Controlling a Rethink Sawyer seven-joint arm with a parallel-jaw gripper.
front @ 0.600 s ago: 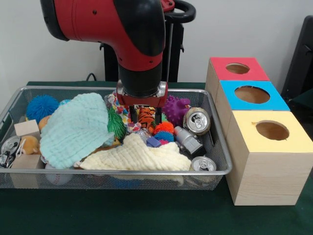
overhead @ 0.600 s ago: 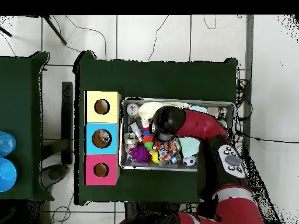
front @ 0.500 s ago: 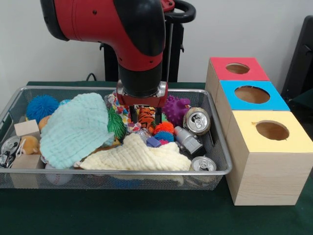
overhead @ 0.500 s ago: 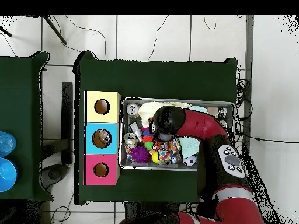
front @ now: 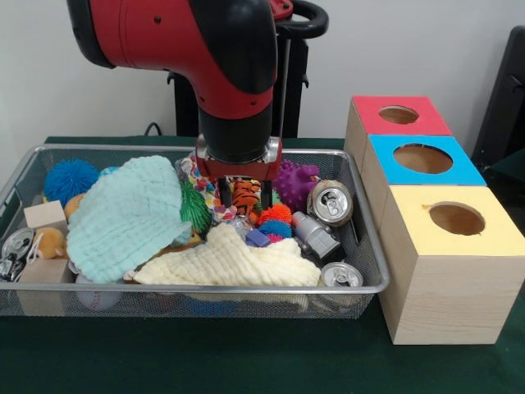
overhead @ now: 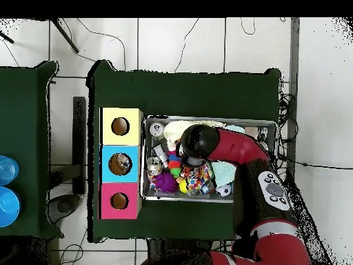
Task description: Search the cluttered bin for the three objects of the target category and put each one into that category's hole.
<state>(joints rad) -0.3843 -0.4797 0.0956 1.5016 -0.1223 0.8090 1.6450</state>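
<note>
Jaws of the gripper (front: 244, 195) stand on either side of the orange striped plush toy (front: 244, 197), one dark finger at each flank, and are fully open, not pinching it. That toy sits near the back of the wire bin (front: 361, 289), wedged between the green spiky ball (front: 195, 208) and the purple spiky ball (front: 294, 183), so the arm comes straight down from above, probably because a vertical approach is the only way in through this clutter. Two cloths, a mint one (front: 127, 215) and a pale yellow one (front: 230, 263), drape over much of the bin and may hide other targets. Three wooden boxes stand beside the bin on the table (front: 246, 361), each with a hole on top: red (front: 399, 115), blue (front: 423, 158) and yellow (front: 457, 219). Which hole suits the plush toy cannot be told; the lift has yet to begin.
</note>
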